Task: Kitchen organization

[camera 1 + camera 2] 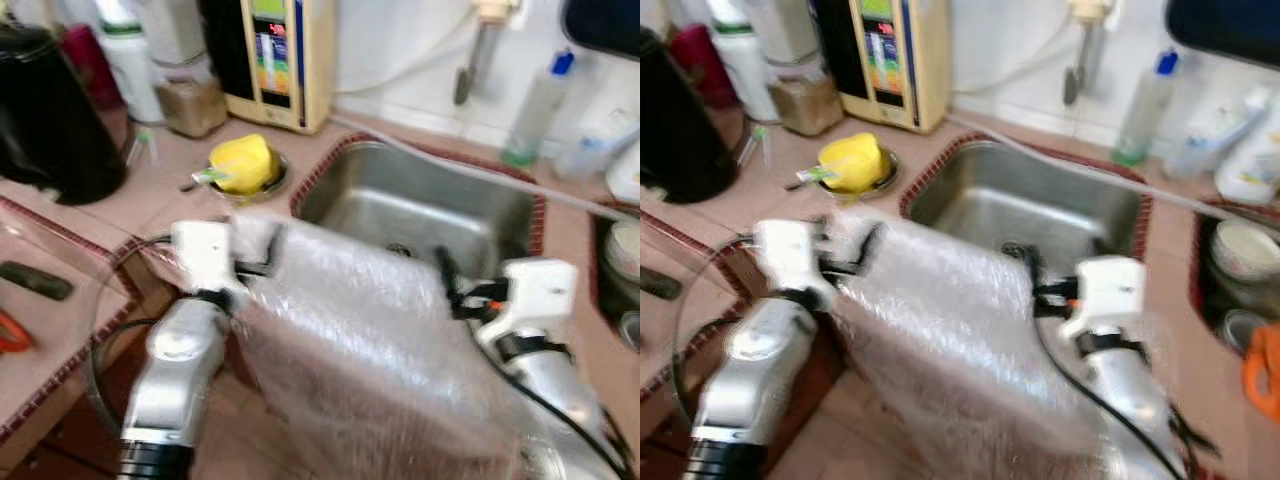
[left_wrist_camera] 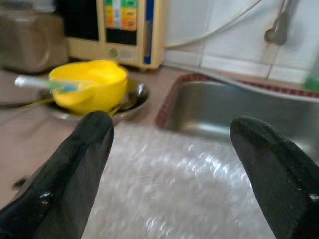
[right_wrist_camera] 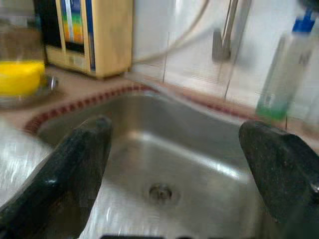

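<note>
Two open grippers, one loose sheet of bubble wrap

Both head views show a clear, crinkled sheet of plastic bubble wrap lying between the two silver arms, hanging down over the near edge of the pink tiled tabletop in front of the stainless steel sink. The left gripper sits at the sheet's upper left corner, the right gripper at its upper right, over the sink's near rim. Far left of the sink stands a yellow plastic cup on a small metal dish. The pictures are blurred, so the camera seems to be moving.

From the left wrist, the two black fingers stand wide apart with the sheet lying under them, clamped by neither.

From the right wrist, the fingers are likewise spread wide over the sink basin, holding nothing; an edge of the sheet shows beside one finger.

My judgement: with nothing pinching it, the wrap rests only on the tabletop. Any knock or tug could let it slide to the floor or into the sink. A reach toward the yellow cup could also drag the sheet across and tip it.
</note>
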{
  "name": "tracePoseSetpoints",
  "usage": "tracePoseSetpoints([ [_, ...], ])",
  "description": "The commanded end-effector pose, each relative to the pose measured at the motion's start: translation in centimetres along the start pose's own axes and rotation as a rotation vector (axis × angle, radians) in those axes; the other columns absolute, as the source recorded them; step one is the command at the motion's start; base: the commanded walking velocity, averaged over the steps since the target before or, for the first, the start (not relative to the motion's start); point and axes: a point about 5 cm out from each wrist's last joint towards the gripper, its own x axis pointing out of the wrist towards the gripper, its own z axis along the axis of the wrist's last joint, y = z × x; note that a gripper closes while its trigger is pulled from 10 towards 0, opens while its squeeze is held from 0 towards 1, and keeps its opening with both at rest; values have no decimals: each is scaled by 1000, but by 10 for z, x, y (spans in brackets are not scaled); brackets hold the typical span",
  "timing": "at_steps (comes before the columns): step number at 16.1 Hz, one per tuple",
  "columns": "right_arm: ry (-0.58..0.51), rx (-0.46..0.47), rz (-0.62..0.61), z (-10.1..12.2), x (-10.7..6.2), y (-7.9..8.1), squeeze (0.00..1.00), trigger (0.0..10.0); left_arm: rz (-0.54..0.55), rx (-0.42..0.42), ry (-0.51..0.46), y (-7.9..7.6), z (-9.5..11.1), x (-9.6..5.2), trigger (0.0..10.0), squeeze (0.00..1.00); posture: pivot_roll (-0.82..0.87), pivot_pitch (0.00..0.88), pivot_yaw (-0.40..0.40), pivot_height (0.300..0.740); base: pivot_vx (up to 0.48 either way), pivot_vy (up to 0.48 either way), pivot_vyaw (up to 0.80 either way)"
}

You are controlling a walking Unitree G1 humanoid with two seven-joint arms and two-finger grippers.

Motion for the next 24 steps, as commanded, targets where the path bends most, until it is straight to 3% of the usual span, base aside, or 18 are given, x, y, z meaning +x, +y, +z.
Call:
tracePoseSetpoints([
  [1,-34,20,26,6,3,7,0,10000,42,22,-12,13,4,-4,10000,0,-55,89,-24,740,364,0,0],
  [8,-28,25,44,4,1,10,0,10000,43,28,-3,14,3,-4,10000,0,-52,88,-20,740,331,0,0],
  [17,-18,24,54,2,0,10,0,10000,22,34,-16,9,4,-7,10000,0,-49,92,-24,740,0,0,0],
  [21,-17,26,56,2,1,11,0,10000,2,84,-57,5,10,-7,10000,0,-47,94,-28,740,0,0,0],
  [24,-16,35,65,3,1,12,0,10000,43,182,-174,7,30,-10,10000,0,-40,99,-31,740,0,0,0],
])
